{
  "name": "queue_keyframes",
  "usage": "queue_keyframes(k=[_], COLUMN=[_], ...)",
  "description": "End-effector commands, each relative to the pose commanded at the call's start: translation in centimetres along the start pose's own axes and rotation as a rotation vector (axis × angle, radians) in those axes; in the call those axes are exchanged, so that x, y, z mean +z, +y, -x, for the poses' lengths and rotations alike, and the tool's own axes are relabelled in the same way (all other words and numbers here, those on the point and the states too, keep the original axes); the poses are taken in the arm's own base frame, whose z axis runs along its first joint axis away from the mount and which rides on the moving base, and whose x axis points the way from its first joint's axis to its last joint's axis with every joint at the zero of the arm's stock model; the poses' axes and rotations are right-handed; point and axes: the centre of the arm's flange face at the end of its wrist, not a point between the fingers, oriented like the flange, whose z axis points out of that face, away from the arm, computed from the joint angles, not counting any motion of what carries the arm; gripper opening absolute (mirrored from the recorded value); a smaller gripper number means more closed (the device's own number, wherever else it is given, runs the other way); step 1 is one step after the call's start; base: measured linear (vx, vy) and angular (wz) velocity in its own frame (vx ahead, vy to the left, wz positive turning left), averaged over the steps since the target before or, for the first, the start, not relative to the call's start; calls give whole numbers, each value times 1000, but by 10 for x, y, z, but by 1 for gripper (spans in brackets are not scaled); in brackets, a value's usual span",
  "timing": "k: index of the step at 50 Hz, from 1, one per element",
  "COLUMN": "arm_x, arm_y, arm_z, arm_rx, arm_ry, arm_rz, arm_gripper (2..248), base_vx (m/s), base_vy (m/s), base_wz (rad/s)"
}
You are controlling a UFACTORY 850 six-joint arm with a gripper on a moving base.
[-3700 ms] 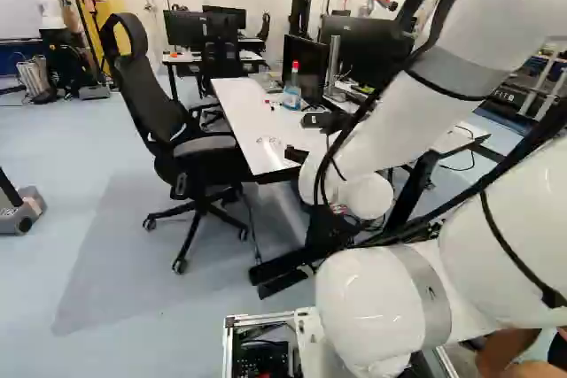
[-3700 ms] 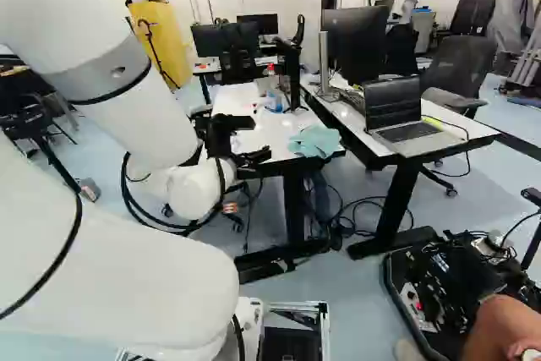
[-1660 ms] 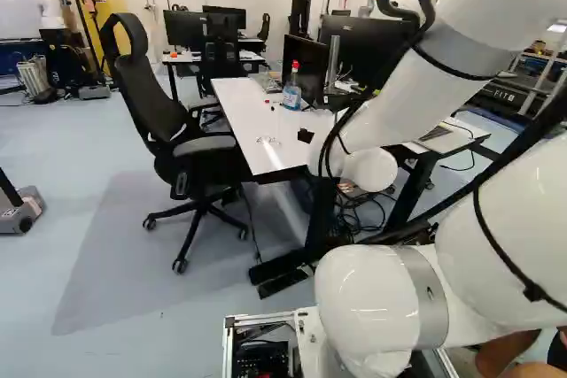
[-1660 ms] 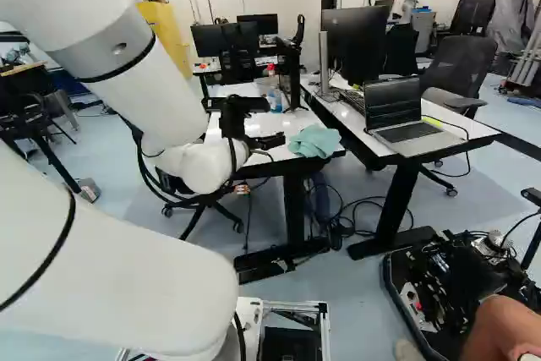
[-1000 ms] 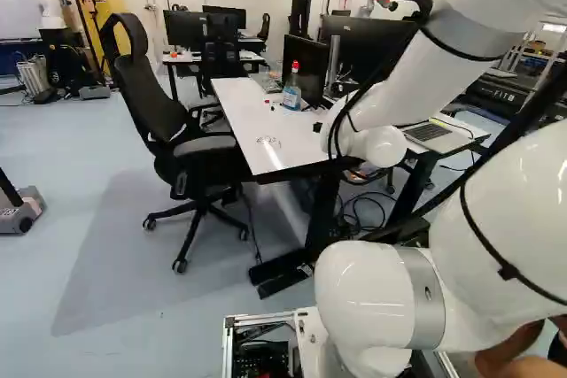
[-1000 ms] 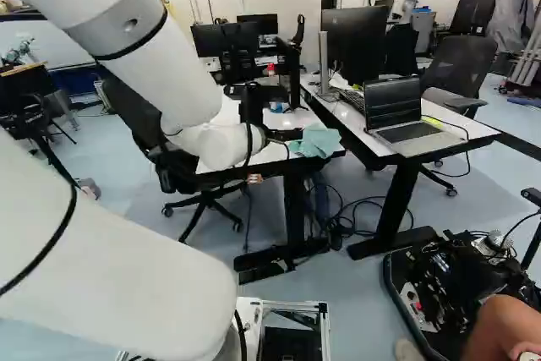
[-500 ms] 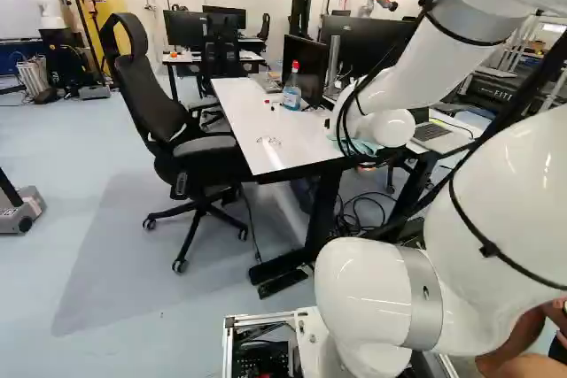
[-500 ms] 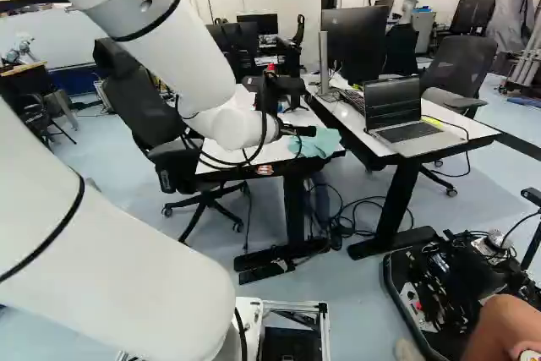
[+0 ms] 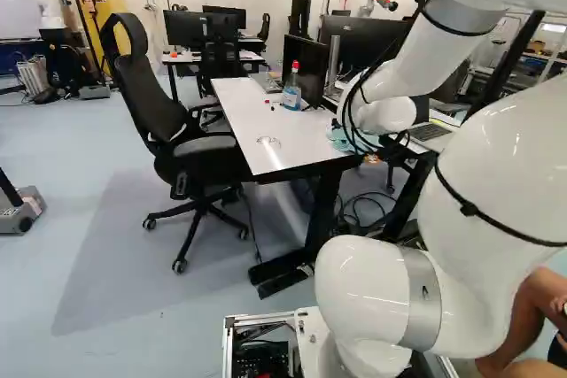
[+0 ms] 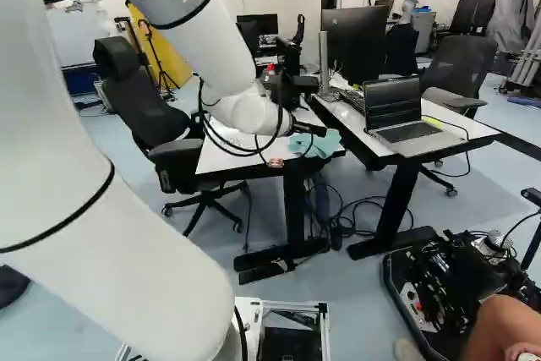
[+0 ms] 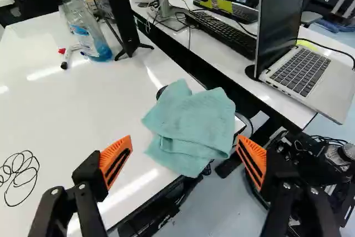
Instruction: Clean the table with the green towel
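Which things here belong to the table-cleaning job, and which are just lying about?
For the job:
green towel
white table under it
open hand
black loops on the table, perhaps scribble to wipe

Just lying about:
marker
spray bottle, possibly cleaner
open laptop
keyboard

And there's the laptop [image 10: 404, 131], open at the near right on the second desk [image 10: 478, 132], keyboard [image 11: 224, 33] just beyond it, monitor [image 10: 355, 40] farther back! Black office chair [image 9: 142, 90] on the left; spray bottle [image 9: 291, 95] upright at the far end, marker [image 11: 66, 58] lying near it.
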Motion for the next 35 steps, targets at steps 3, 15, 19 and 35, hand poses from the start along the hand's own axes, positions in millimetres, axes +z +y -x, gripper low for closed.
queue_keyframes(k=[3,15,19,35], arm_x=[5,28,35,64], arm_y=[1,4,4,3], arm_z=[-3,-14,-18,-30], arm_rx=[2,5,5,4], arm_ry=[-6,-41,-55,-114], arm_rz=[2,8,8,6], arm_gripper=[247,247,247,247], base_vx=[0,0,0,0], base_vy=[0,0,0,0], base_wz=[0,0,0,0])
